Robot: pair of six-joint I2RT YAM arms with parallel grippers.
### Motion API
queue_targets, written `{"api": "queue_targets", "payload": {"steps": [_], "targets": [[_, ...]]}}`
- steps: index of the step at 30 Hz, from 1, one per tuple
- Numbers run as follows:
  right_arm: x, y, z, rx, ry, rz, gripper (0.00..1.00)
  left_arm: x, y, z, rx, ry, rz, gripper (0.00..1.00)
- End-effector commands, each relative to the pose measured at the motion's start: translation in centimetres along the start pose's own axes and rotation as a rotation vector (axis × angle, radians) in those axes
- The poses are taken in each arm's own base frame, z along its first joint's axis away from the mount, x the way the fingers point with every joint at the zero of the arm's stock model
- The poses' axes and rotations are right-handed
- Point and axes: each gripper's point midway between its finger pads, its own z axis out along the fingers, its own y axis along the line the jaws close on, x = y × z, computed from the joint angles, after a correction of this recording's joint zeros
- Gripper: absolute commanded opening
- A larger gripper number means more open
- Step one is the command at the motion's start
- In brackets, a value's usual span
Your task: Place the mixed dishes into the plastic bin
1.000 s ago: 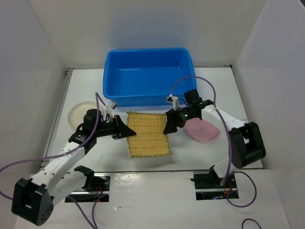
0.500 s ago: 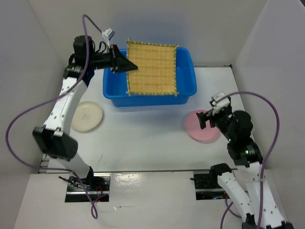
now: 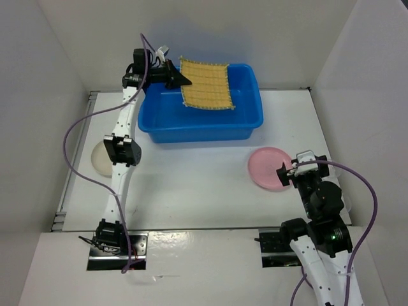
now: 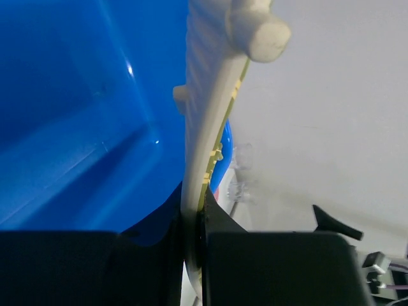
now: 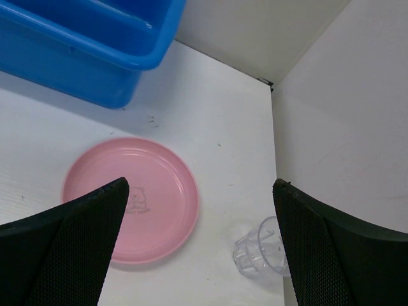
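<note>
Over the glossy blue bin, the woven mat is being clamped by the left gripper; the right gripper is being held spread above the round pink plate.

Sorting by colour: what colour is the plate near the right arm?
The plate is pink, clearest in right wrist view.

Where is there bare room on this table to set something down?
Widest bare patch: the table in front of the blue bin, between cream plate and pink plate. Crowded: the right side, where pink plate, clear cup and right claw cluster; the bin's far end, under the held mat.
</note>
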Motion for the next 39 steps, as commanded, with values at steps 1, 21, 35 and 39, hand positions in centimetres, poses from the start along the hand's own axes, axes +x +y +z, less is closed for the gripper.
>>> {"api": "queue_targets", "payload": {"steps": [1, 21, 35, 39], "targets": [[0.8, 0.1, 0.5, 0.005, 0.036, -0.01, 0.98, -0.6, -4.3, -1.1, 0.138, 0.005, 0.008, 0.0], [-0.1, 3.4, 1.3, -0.101, -0.012, 0.0, 0.98, 5.2, 11.1, 9.0, 0.044, 0.083, -0.255, 0.0], [-0.3, 3.4, 1.2, -0.1, -0.02, 0.013, 0.98, 3.5, 10.2, 7.8, 0.046, 0.047, -0.255, 1.0], [-0.5, 3.4, 1.0, -0.106, -0.033, 0.016, 0.98, 0.7, 6.0, 4.8, -0.002, -0.023, -0.212, 1.0]]}}
